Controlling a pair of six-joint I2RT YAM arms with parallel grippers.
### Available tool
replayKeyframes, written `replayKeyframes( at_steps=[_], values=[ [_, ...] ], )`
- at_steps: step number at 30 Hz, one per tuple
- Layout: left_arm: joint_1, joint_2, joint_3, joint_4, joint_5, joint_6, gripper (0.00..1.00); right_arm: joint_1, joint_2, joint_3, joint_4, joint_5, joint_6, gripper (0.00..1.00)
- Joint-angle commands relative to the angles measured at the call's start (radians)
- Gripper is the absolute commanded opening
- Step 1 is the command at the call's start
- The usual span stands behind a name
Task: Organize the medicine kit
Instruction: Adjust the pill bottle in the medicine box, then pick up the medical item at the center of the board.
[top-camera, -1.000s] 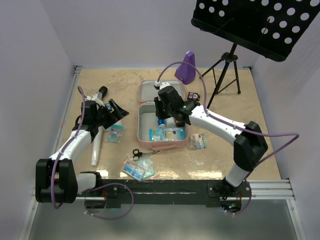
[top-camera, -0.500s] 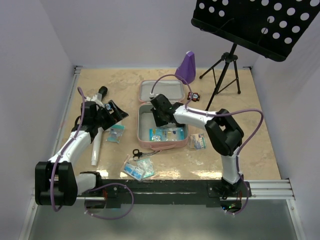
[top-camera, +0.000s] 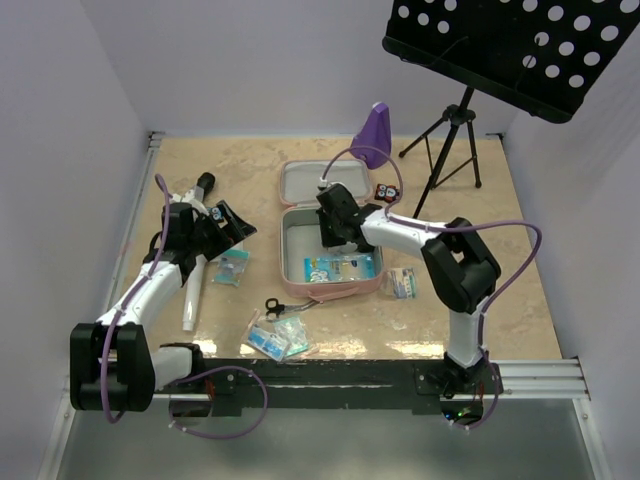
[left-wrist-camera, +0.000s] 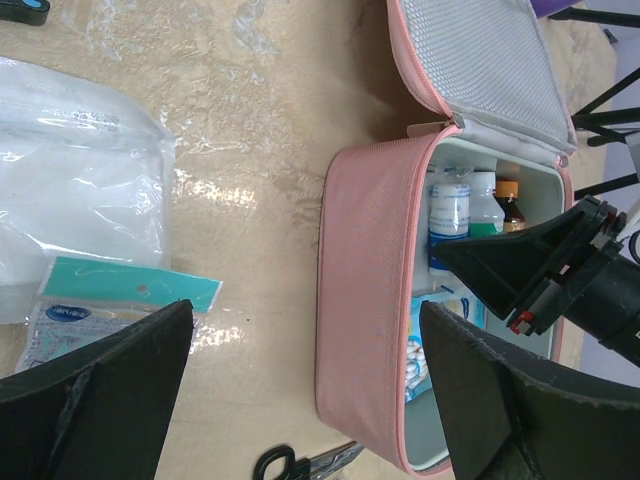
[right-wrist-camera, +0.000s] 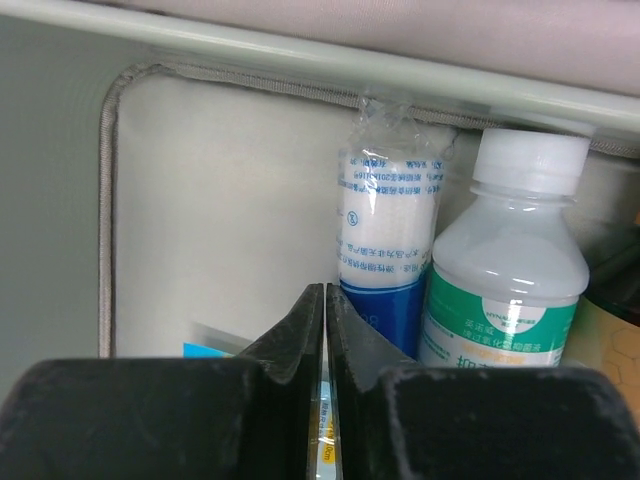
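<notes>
Pink medicine kit (top-camera: 330, 291) lies around right gripper (right-wrist-camera: 325, 300).

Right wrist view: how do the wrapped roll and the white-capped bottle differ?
The wrapped roll is a slim straight cylinder in clear film with a blue band; the white-capped bottle is wider, shouldered, with a green label. Both sit side by side in the medicine kit.

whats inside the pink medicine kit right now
The medicine kit holds a wrapped blue-and-white roll, a white-capped bottle, an amber bottle and a flat blue packet. The right tool covers part of its floor.
</notes>
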Motion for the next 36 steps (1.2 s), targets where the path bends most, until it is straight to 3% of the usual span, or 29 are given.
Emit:
replayKeyframes(
  at_steps=[1,8,10,13,19,24,28,31,36],
  values=[
    [0.0,-0.015,0.016,0.004,-0.008,0.018,1.0,-0.015,-0.096,-0.013,0.052,0.017,-0.003,0.11],
    [-0.002,-0.03,0.034,-0.011,-0.015,0.027,1.0,0.007,-0.203,0.01,0.036,-0.028,-0.057,0.31],
    [0.0,-0.03,0.04,-0.017,-0.017,0.029,1.0,0.04,-0.243,0.01,0.033,-0.03,-0.091,0.32],
    [0.0,-0.049,0.051,-0.04,-0.038,0.047,1.0,0.144,-0.298,0.022,-0.002,0.087,-0.135,0.37],
    [0.001,-0.151,0.077,-0.166,-0.208,0.087,1.0,0.269,-0.465,-0.103,0.051,0.178,-0.145,0.42],
    [0.003,-0.225,0.069,-0.198,-0.302,0.064,1.0,0.289,-0.617,-0.27,0.196,0.153,-0.129,0.73],
    [0.003,-0.19,0.086,-0.249,-0.399,0.027,0.99,0.29,-0.642,-0.339,0.255,0.155,-0.054,0.8],
    [0.003,-0.17,0.073,-0.253,-0.393,0.042,0.99,0.287,-0.701,-0.457,0.416,0.096,-0.039,0.9],
    [0.0,-0.141,0.07,-0.282,-0.275,0.105,0.86,0.284,-0.714,-0.478,0.415,0.0,-0.071,0.95]
  ],
)
